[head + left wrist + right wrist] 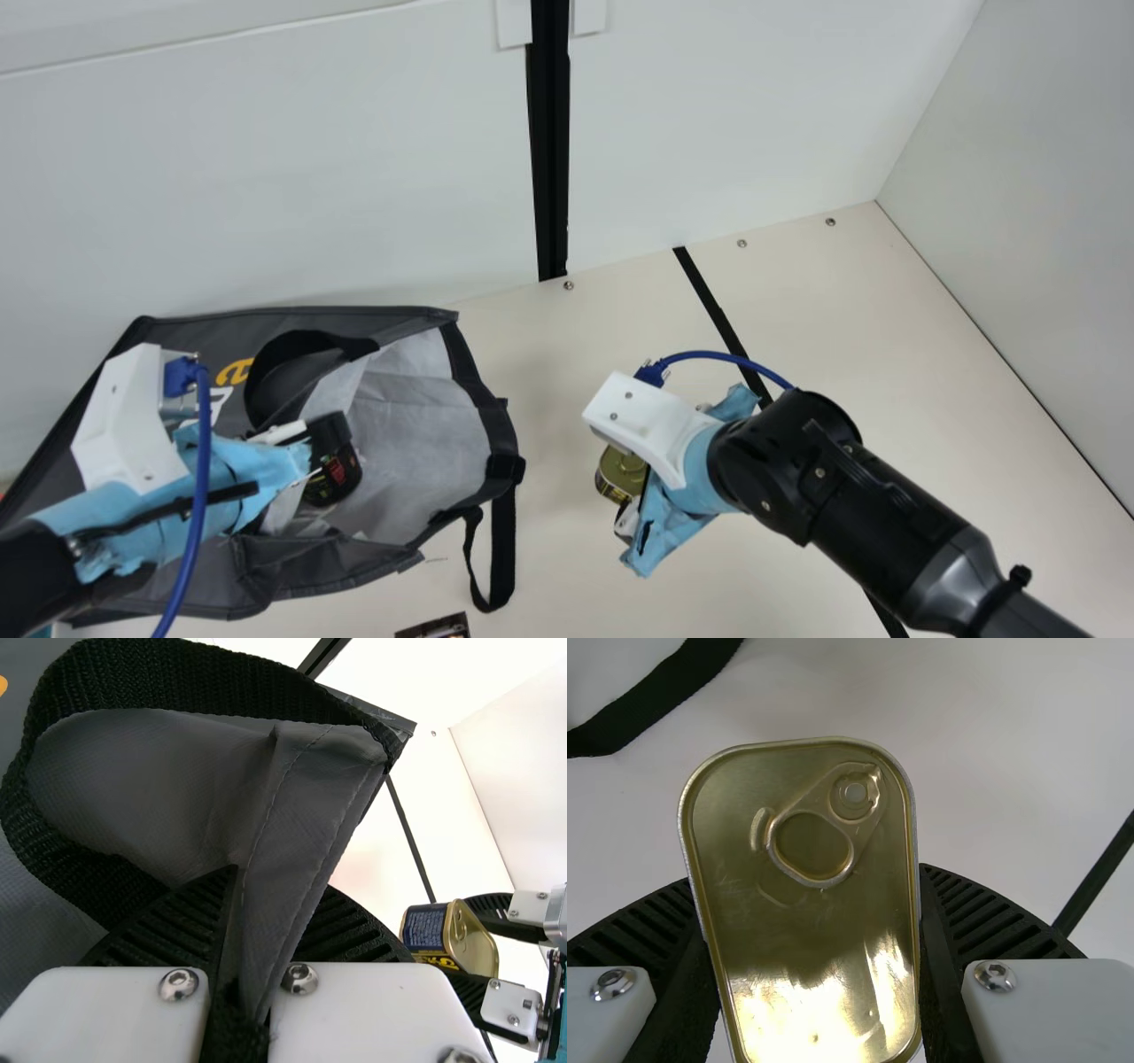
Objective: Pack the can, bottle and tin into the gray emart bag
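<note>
My left gripper (301, 452) is at the left side of the gray bag's (416, 443) mouth; in the left wrist view the left gripper (266, 904) is shut on the folded rim of the bag (310, 833). A dark rounded item with red and green print (335, 480) shows inside the bag, beside the left fingers; which item it is I cannot tell. Right of the bag, my right gripper (651, 425) has the gold tin (623, 471). The right wrist view puts the tin (806, 904), lid with pull ring facing the camera, between both fingers of the right gripper (813, 930).
A black strap (502, 549) hangs from the bag onto the table between bag and right arm. Part of a small dark printed item (434, 627) lies at the main view's bottom edge. White walls (266, 177) stand behind and at the right.
</note>
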